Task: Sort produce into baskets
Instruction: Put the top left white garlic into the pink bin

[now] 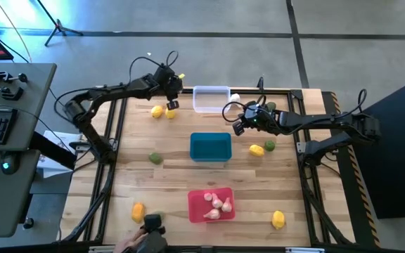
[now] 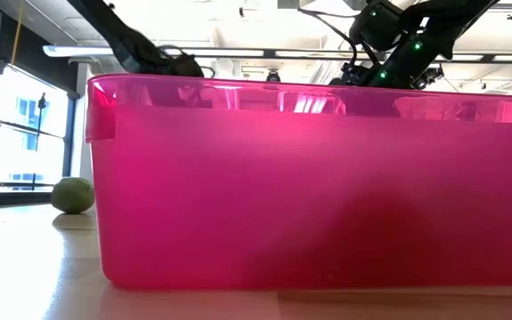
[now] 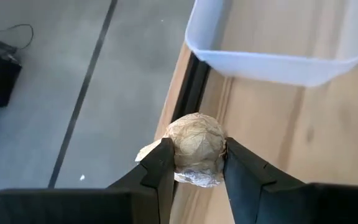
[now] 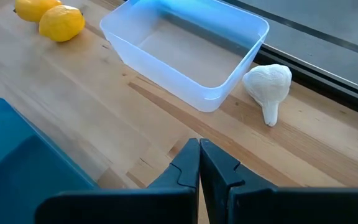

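3 tubs are sitting in a line down the middle of the tabletop (image 1: 118,183). The clear tub (image 1: 211,98) is standing at the far edge and is showing nothing inside in the right wrist view. The teal tub (image 1: 210,147) is lying in the middle; no contents are showing in it. The red tub (image 1: 211,205), nearest the front, is holding several whitish-pink bulbs (image 1: 217,203), and it is filling most of the low view.

The left end effector (image 3: 194,165) is hanging over the far edge of the tabletop, just beside the clear tub, and is grasping a papery, pale tan bulb (image 3: 194,149) between its fingers. The right end effector (image 4: 199,163) is hovering over bare wood between the clear and teal tubs, with its fingers clenched together on nothing.

A white bulb (image 4: 268,86) is lying on its side just beside the clear tub, on the far edge. 2 lemons (image 4: 50,17) are resting together near the clear tub. A green piece (image 1: 156,159) is sitting left of the teal tub; a yellow piece (image 1: 256,149) and a green piece (image 1: 269,145) are lying to its right. 2 more yellow pieces (image 1: 138,210) are lying on either side of the red tub.
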`<action>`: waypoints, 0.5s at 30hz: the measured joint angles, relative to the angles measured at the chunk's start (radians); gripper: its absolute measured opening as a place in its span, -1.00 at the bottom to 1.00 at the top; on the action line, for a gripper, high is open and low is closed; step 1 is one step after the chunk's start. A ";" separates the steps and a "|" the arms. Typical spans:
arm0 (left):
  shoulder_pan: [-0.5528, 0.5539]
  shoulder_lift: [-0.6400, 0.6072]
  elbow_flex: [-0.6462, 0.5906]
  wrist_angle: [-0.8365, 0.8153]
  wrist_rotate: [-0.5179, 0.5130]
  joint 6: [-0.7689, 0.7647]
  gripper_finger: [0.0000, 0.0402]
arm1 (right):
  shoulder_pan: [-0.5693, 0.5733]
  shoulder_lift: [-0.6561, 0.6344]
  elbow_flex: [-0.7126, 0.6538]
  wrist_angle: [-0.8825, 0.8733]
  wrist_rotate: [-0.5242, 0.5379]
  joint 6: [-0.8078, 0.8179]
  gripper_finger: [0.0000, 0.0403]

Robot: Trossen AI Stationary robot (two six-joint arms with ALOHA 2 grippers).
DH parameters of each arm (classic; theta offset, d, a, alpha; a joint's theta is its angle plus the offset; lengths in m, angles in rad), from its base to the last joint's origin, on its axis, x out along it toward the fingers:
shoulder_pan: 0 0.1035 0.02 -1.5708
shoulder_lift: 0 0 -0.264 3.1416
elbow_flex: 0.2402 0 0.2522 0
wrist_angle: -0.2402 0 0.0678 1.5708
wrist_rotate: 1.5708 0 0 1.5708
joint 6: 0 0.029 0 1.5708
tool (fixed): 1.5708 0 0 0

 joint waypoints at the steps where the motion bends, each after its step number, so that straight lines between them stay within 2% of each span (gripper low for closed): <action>1: -0.006 -0.023 0.000 -0.013 0.006 -0.013 -0.52 | 0.000 0.000 0.000 0.000 0.000 0.000 -1.00; 6: -0.059 -0.152 0.000 -0.113 0.160 -0.094 -0.53 | 0.000 0.000 0.000 0.000 -0.001 -0.001 -1.00; 10: -0.149 -0.255 0.000 -0.171 0.285 -0.133 -0.53 | 0.000 0.000 0.000 0.000 -0.001 -0.018 -1.00; 15: -0.332 -0.340 0.000 -0.242 0.297 -0.190 -0.53 | 0.000 0.000 0.000 -0.002 -0.001 -0.018 -1.00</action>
